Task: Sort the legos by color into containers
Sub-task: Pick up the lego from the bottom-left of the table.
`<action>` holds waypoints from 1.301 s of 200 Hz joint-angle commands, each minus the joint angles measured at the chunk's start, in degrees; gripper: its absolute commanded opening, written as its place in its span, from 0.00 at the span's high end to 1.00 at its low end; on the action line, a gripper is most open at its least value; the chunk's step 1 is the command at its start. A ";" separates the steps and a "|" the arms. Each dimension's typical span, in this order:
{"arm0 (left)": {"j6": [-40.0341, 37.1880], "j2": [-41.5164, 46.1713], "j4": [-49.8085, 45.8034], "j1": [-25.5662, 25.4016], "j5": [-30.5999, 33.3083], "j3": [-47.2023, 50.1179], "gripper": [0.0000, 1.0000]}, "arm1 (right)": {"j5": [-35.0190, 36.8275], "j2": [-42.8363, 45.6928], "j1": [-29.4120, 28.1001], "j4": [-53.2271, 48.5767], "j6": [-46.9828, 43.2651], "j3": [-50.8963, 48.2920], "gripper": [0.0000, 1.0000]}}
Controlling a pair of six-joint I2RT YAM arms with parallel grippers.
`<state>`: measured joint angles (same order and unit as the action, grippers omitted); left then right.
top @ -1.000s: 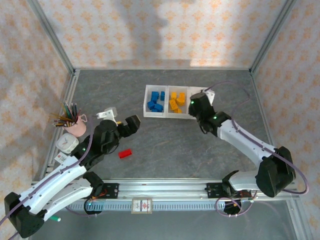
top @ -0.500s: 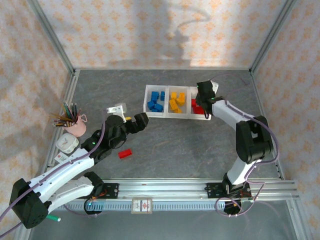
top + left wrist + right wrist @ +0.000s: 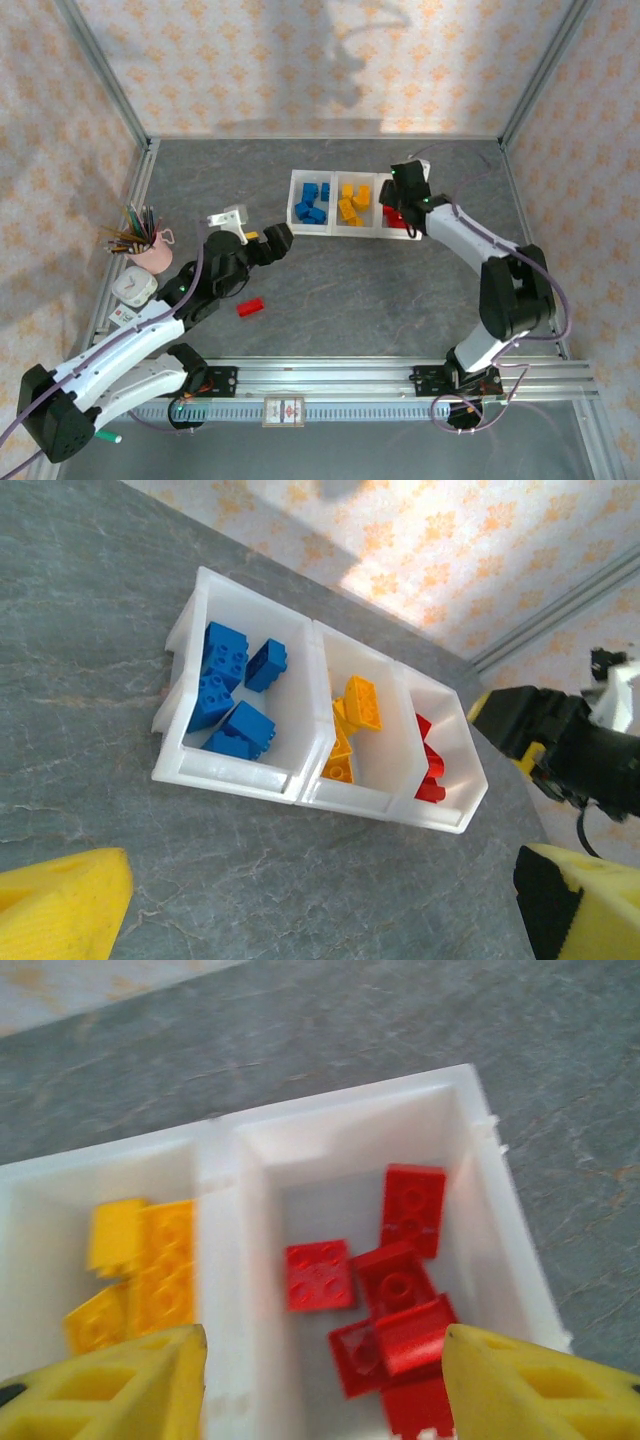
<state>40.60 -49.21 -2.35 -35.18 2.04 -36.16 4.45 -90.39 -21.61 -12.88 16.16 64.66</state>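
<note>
Hovering over red bin (image 3: 350, 1105), right gripper (image 3: 320, 1350) open, empty; left gripper (image 3: 320, 880) open too. One red brick (image 3: 250, 306) loose on grey stone-look table (image 3: 400, 300); orange-patterned walls (image 3: 300, 70).

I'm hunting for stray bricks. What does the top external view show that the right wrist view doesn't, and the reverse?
Top external adds a loose red brick on the table, the blue bricks and a pink pencil cup. Right wrist adds stud detail on the binned red bricks and that the right gripper's jaws stand apart above them. Both show the red bricks beside the yellow bricks in the white bins.
</note>
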 commanded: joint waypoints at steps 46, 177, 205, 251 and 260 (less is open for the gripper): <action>1.97 7.02 -9.91 0.98 4.75 0.13 0.01 | -5.69 9.78 -10.62 -1.72 -1.61 -7.11 0.29; 9.04 20.58 -33.17 1.18 15.62 -3.18 0.01 | -13.57 -3.50 -41.18 10.36 -11.46 -5.49 0.15; 10.10 21.86 -36.67 1.24 17.42 -4.58 0.01 | -14.55 -10.38 -45.22 10.38 -16.27 -1.29 0.13; 11.49 23.71 -38.76 1.17 19.26 -4.88 0.01 | -17.97 -18.04 -46.60 11.05 -22.07 3.09 0.11; 11.68 23.88 -39.04 1.18 19.49 -4.82 0.01 | -18.84 -19.26 -46.84 10.74 -23.33 3.99 0.11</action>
<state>51.03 -26.22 -37.76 -34.37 18.70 -39.40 -11.92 -106.98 -68.27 -3.14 -2.00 65.82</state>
